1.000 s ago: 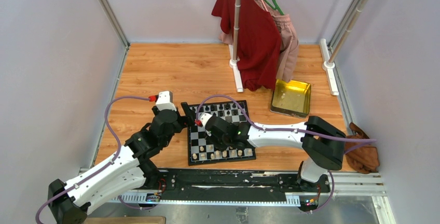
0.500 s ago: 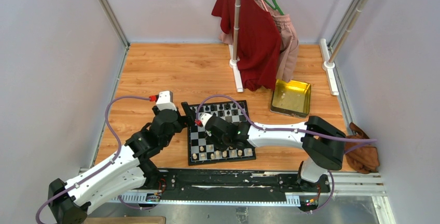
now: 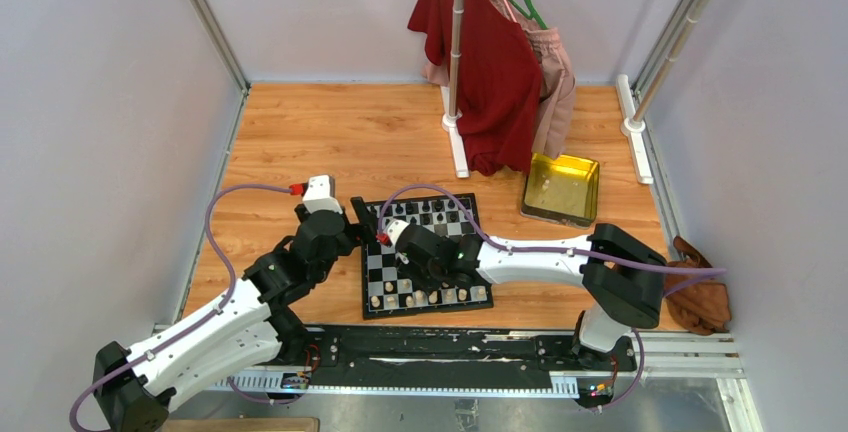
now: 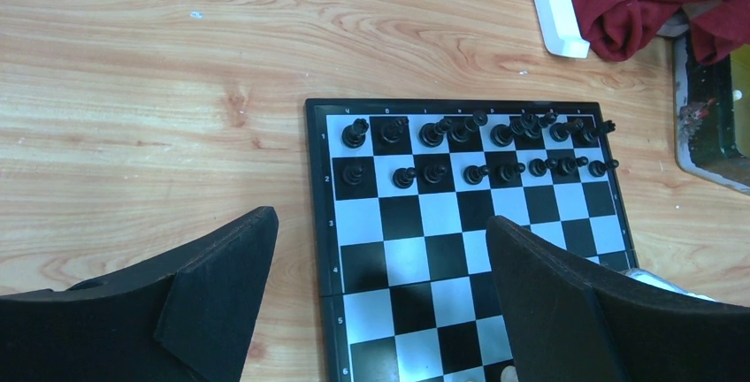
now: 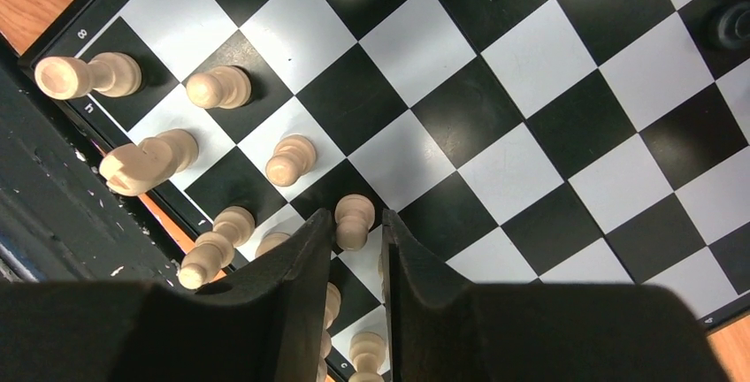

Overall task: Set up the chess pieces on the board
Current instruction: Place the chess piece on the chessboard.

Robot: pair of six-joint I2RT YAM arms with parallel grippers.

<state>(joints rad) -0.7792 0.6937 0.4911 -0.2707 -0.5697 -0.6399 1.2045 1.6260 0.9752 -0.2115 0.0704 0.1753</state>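
Observation:
The board (image 3: pixel 378 270) lies on the wooden table in front of both arms. Black chess pieces (image 3: pixel 430 214) fill its two far rows (image 4: pixel 469 148). Cream chess pieces (image 3: pixel 430 298) stand along the near rows, some leaning (image 5: pixel 141 163). My right gripper (image 3: pixel 425 277) points down over the cream side. In the right wrist view its jaws (image 5: pixel 356 216) flank an upright cream pawn (image 5: pixel 354 225) with a thin gap on each side, so it is open. My left gripper (image 3: pixel 365 224) hovers wide open over the board's left edge (image 4: pixel 378 219), holding nothing.
A yellow tin (image 3: pixel 562 188) sits right of the board. A clothes rack with a red garment (image 3: pixel 490 62) stands behind, its white foot (image 4: pixel 554 6) near the board's far corner. A brown glove (image 3: pixel 700 297) lies at the right wall.
The right jaws have parted slightly from the cream pawn they were shut on. Neither arm has visibly shifted.

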